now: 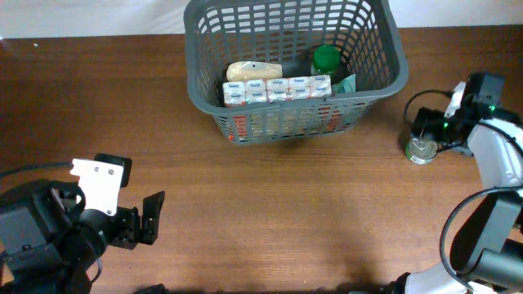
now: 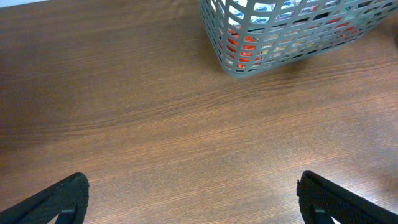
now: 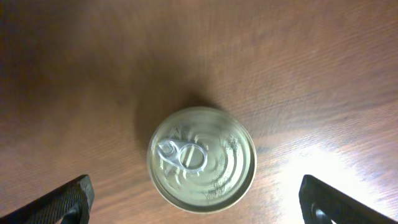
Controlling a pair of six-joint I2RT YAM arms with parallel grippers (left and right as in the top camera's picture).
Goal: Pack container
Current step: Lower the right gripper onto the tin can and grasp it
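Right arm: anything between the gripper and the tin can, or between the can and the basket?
Nothing visible. The right gripper hangs open directly over the upright tin can, jaws wide on either side and not touching it. Between can and basket lies only bare table; the basket's right wall has to be cleared from above.

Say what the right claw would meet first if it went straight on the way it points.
The can, standing upright on the table right under the open right claw; how far below is unclear.
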